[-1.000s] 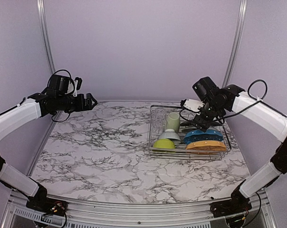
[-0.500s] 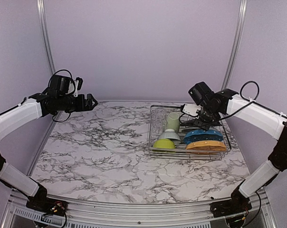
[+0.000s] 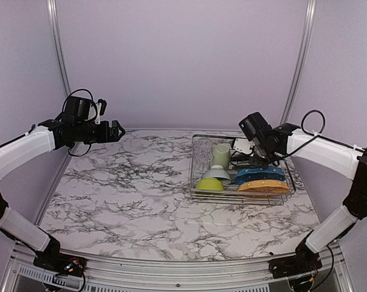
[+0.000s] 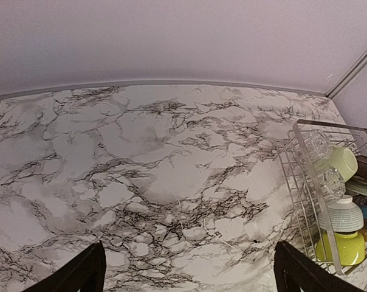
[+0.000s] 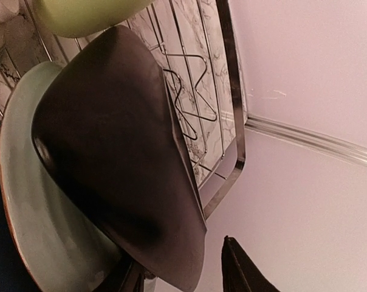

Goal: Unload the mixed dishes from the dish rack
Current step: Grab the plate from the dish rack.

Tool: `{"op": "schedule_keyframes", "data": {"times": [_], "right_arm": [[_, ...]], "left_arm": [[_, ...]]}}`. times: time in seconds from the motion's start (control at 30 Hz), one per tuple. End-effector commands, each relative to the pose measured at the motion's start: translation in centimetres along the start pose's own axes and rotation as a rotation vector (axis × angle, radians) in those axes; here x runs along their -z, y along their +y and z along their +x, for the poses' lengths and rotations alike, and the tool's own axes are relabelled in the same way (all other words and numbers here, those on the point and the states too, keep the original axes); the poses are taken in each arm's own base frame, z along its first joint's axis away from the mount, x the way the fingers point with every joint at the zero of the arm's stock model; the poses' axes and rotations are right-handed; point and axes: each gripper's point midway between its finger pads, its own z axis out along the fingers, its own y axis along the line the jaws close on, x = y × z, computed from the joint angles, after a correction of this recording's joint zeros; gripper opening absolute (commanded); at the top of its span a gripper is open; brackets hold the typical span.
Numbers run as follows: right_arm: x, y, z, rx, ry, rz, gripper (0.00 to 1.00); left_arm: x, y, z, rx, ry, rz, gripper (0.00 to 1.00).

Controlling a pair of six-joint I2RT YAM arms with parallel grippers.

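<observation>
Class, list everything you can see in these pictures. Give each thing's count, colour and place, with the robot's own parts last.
dish rack: one, silver wire, table's right side
pale green mug: one, far part of rack
clear glasses: two that I can make out, rack's left end
small white bowl: one, between mug and lime bowl
lime green bowl: one, rack's near left corner
dark square plate: one, on edge, rack's far right
grey-green plate: one, next to dark plate
blue plate: one, on edge
orange plate: one, nearest slot
table: one, white marble pattern
left gripper: black, open, above table's far left
right gripper: black, closing around dark plate's rim
</observation>
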Motion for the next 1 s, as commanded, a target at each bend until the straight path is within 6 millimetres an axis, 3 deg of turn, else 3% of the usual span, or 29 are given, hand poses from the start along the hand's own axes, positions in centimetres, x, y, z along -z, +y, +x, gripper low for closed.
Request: {"op": "schedule_keyframes", "data": {"times": [0.0, 0.53, 0.97], "right_arm": [[-0.3, -0.7, -1.0, 0.016, -0.033, 0.060, 0.40], [-2.2, -0.3, -1.1, 0.086, -0.043, 0.055, 0.27], [-0.3, -2.6, -0.4, 0.117, -0.032, 0.144, 0.12]], "left_arm": [[-0.4, 0.0, -0.3, -0.022, -0.016, -0.008, 0.99], [0.3, 1.4, -1.3, -0.038, -0.048, -0.096, 0.99], [0.4, 1.6, -1.8, -0.043, -0.054, -0.114, 0.99]]}}
